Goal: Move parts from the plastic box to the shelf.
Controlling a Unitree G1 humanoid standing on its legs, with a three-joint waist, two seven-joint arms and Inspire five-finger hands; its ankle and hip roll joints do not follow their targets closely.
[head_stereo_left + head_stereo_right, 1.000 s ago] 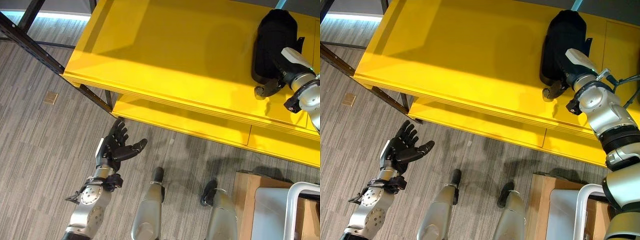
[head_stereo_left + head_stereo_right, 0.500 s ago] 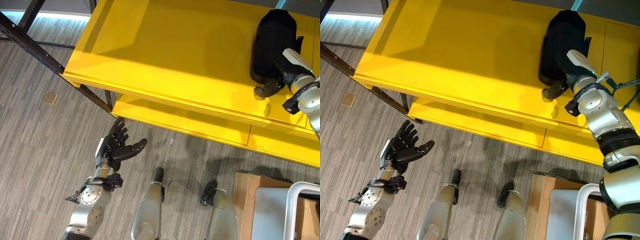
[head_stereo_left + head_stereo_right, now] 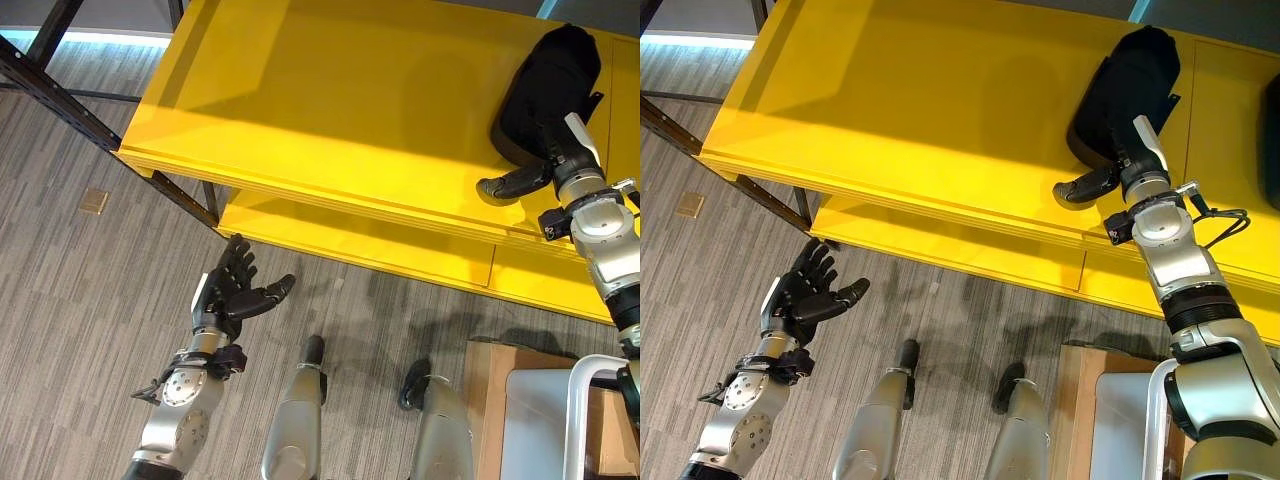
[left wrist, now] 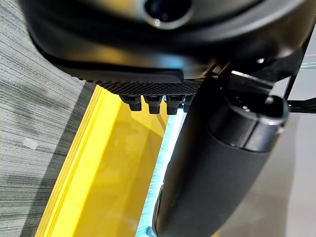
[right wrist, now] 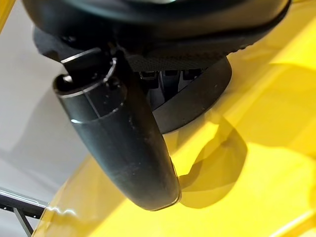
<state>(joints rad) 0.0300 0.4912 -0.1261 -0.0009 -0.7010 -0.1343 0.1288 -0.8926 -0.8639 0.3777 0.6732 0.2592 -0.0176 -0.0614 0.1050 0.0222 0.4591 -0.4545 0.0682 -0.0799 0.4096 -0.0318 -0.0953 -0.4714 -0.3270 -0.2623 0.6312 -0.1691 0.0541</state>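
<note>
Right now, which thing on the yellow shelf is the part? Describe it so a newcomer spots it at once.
Start at the wide yellow shelf whose top board spans the head views. Go to its far right end, where the robot's right hand reaches in. The part is the bulky black rounded object lying on that top board just beyond the hand, a dark mass against bright yellow.

The shelf (image 3: 330, 100) is seen from above by both eye views, set side by side and angled down over its near edge to the floor (image 3: 80, 300) below; most of the scene is shared, slightly offset. The shelf's edge is viewed from very close in the left wrist view, along the left hand (image 4: 217, 168). The shelf top is viewed at close range past the right hand (image 5: 123, 143).
</note>
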